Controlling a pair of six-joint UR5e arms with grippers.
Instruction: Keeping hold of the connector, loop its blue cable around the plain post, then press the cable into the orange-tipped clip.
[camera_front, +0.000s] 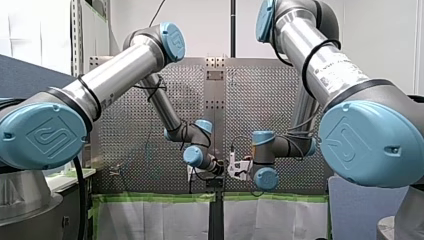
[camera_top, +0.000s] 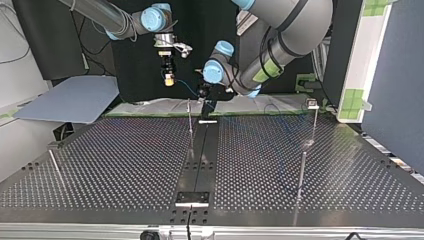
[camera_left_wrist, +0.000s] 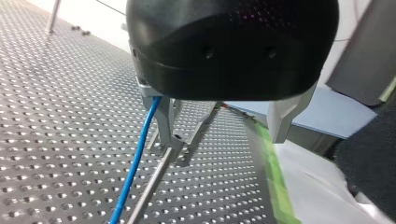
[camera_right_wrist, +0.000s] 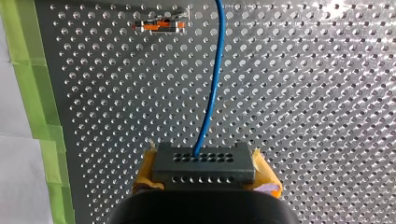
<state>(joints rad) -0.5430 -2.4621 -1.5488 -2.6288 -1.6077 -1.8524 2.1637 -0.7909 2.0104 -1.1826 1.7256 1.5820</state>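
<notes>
My right pincer (camera_right_wrist: 205, 176) clamps the connector (camera_right_wrist: 204, 163) — blue cable (camera_right_wrist: 212, 93) leading ahead, clip (camera_right_wrist: 159, 26) at eleven o'clock; my left pincer (camera_left_wrist: 223, 139) gapes empty.

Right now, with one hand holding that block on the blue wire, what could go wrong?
My right hand holds the connector only by its ends, so a tug on the blue cable could twist it loose. My left hand is open, with the cable running beside one finger, so the cable may miss the post. The orange-tipped clip looks small and easy to miss.
</notes>
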